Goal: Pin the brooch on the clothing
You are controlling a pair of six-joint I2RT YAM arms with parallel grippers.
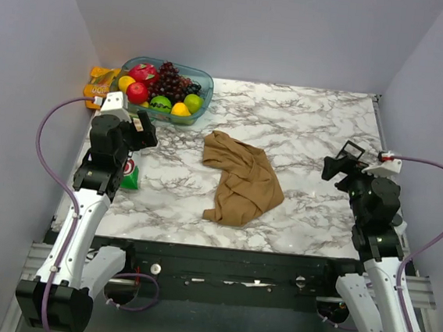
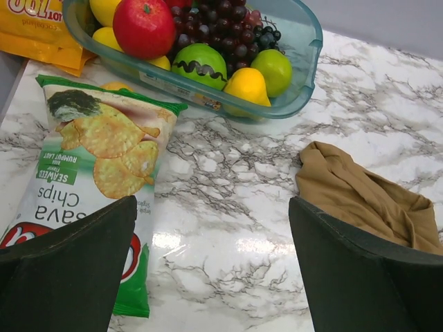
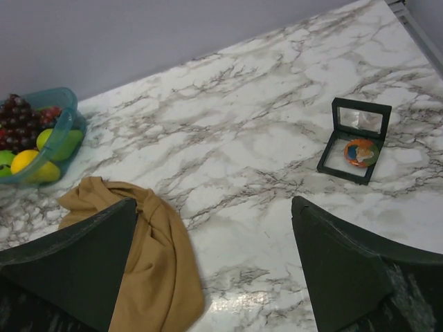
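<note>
Pale grey walls (image 1: 258, 28) are closing in a white, grey-veined marble surface (image 1: 304, 127). One teal bowl (image 2: 301, 83) is sitting at its far left, holding one red apple (image 2: 144, 26), dark grapes (image 2: 221, 28), two green fruits (image 2: 201, 66) and some lemons (image 2: 246, 84). One small black case (image 3: 342, 174) is lying open at the right, and the single brooch (image 3: 360, 152) is resting inside its lower half. The clothing (image 1: 240, 179), one tan top, is lying crumpled mid-surface, well apart from the case. One chips bag (image 2: 97, 166) is lying beside the bowl. The left claw (image 2: 211, 207) and the right claw (image 3: 214, 204) are both hanging released, grasping nothing.
</note>
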